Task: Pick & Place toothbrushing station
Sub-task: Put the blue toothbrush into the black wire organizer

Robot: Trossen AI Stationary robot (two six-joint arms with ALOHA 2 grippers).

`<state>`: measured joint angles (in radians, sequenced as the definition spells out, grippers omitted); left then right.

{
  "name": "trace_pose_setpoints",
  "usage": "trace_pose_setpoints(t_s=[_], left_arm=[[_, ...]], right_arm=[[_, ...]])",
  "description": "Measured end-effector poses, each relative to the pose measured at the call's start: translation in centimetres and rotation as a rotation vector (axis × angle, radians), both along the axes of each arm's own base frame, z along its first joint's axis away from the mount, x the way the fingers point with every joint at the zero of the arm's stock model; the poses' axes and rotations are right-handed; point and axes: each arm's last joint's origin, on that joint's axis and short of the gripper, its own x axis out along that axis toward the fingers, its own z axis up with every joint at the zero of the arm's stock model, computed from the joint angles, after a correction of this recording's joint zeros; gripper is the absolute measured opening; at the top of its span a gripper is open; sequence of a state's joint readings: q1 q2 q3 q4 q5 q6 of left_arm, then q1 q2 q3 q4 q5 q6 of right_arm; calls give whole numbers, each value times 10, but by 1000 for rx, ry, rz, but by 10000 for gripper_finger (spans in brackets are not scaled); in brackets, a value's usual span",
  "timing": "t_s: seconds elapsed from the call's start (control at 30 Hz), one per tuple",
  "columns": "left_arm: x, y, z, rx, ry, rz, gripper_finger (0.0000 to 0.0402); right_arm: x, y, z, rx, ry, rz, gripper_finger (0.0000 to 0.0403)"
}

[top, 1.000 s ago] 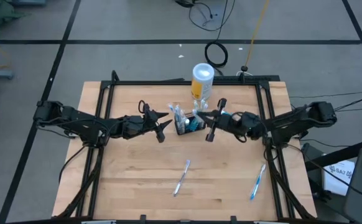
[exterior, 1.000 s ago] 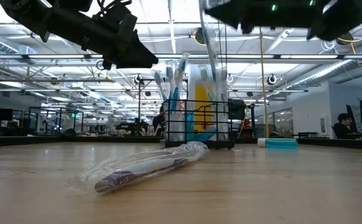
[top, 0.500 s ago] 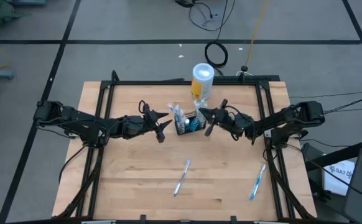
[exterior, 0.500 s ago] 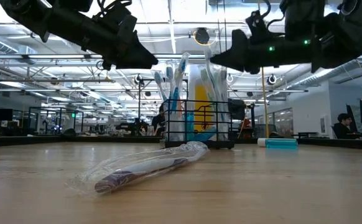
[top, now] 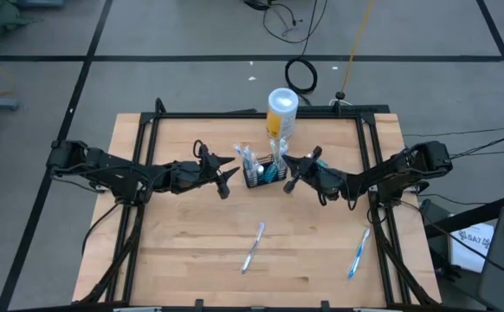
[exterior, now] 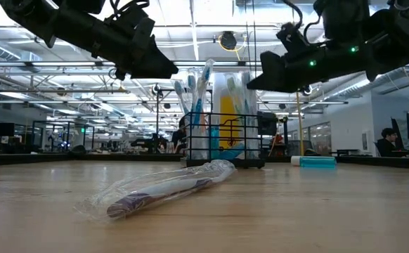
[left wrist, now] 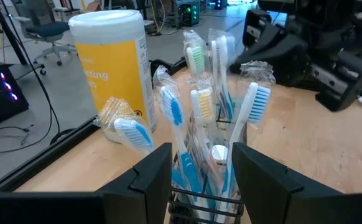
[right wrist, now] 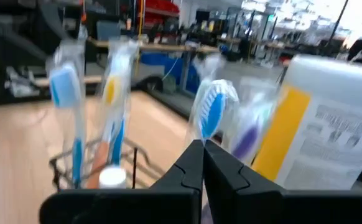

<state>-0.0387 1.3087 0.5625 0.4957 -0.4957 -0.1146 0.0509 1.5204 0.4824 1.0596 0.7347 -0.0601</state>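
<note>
The black wire-mesh basket point(top: 259, 178) stands at the table's far middle, holding several wrapped toothbrushes upright point(left wrist: 196, 93). It also shows in the low view point(exterior: 222, 140). My left gripper point(top: 226, 179) hovers open just left of the basket, above the table, touching nothing; in its wrist view its fingers point(left wrist: 153, 171) frame the brushes. My right gripper point(top: 291, 171) comes from the basket's right at brush-head height point(exterior: 254, 81) and is shut on a wrapped toothbrush with blue bristles point(right wrist: 213, 109). My right gripper pinches the wrapped toothbrush just below its blue-bristled head point(right wrist: 209, 135) between its two fingertips. The fingers come about level from the table's right, across the brush. The brush stands upright with its lower end down in the basket point(right wrist: 94, 165).
A white-and-yellow canister point(top: 281, 108) stands just behind the basket. Two wrapped toothbrushes lie on the table, one near the middle front point(top: 252, 247) and one at the front right point(top: 358, 251). The table frame's black rails point(top: 139, 173) run along both sides.
My right gripper has gone down toward the basket, staying shut. The wrapped toothbrush it carries has come down from above the basket and now stands among the other brushes.
</note>
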Motion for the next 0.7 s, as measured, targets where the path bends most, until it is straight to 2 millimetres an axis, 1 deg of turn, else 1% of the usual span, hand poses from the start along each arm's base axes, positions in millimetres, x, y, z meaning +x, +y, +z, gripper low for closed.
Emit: trace_pose_setpoints(t_s=[0.2,0.43,0.53,0.6,0.7], left_arm=[[0,0,0,-3,-2,1,175],[0,0,0,-4,-3,1,175],[0,0,0,-4,-3,1,175],[0,0,0,-3,-2,0,175],[0,0,0,-1,-1,0,175]], right_arm=[[-1,0,-11,64,63,-6,1],[-1,1,-12,70,74,-3,8],[-1,2,-12,43,94,7,10],[-2,4,-11,17,110,20,18],[-2,7,-7,3,106,32,41]])
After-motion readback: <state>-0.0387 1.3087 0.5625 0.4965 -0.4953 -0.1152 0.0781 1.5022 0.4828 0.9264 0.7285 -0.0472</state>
